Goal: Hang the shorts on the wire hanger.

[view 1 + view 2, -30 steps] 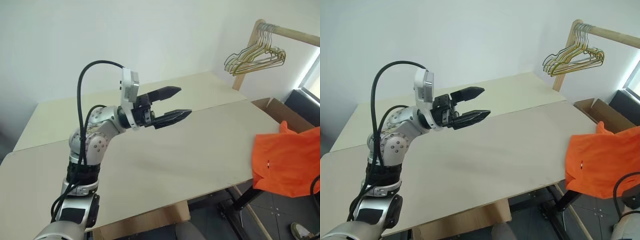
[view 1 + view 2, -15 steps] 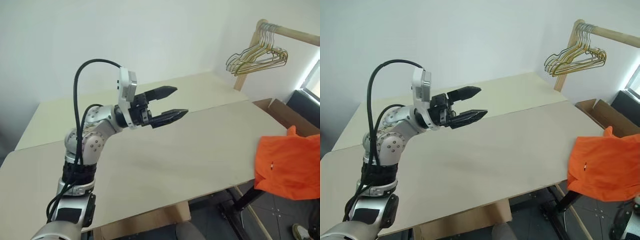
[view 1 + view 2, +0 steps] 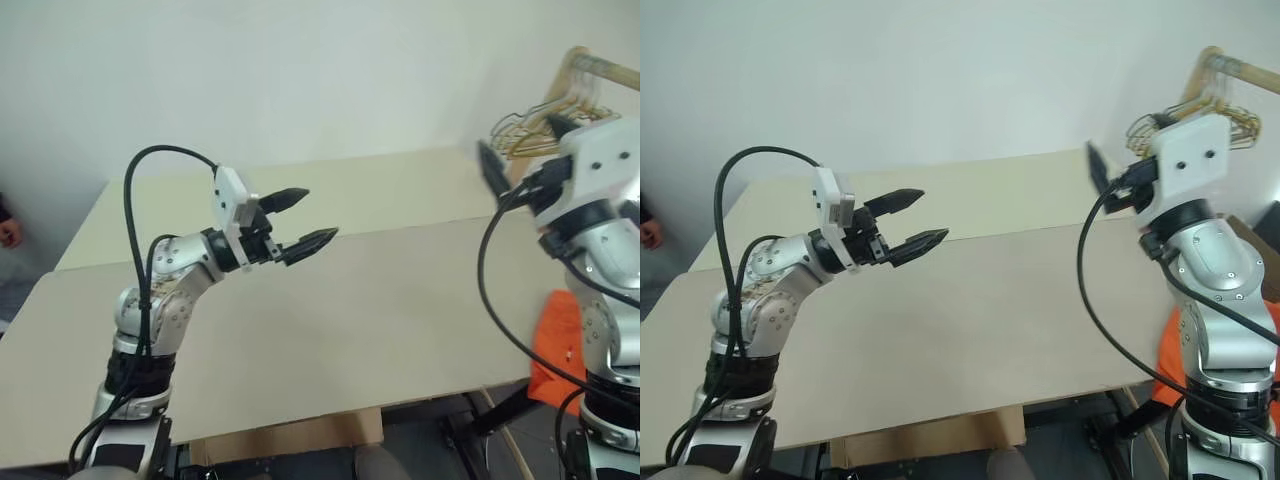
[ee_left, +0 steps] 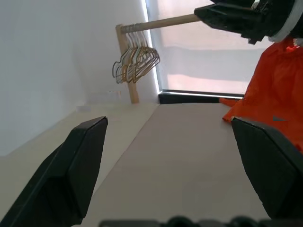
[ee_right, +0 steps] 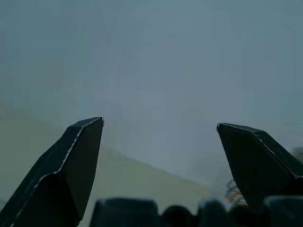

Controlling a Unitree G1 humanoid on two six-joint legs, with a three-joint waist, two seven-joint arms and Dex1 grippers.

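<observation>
The orange shorts (image 4: 279,90) hang over the table's right edge, mostly hidden behind my right arm in the eye views, where an orange strip (image 3: 557,350) shows. My left gripper (image 3: 312,218) is open and empty, held above the middle-left of the table, far from the shorts. My right gripper (image 3: 1110,175) is raised above the table's right end, over the shorts, and it is also open; nothing lies between its fingers (image 5: 80,156). The wire hangers are on the wooden rail.
A bunch of gold and pale wire hangers (image 4: 135,64) hangs on a wooden rail (image 3: 1225,65) behind the table's far right corner. The pale wooden table (image 3: 400,320) stretches between both arms. A person's hand (image 3: 8,230) shows at the left edge.
The camera has turned left. My right arm has swung up into view from the right, now in front of the shorts. My left gripper has sunk a little and stays open.
</observation>
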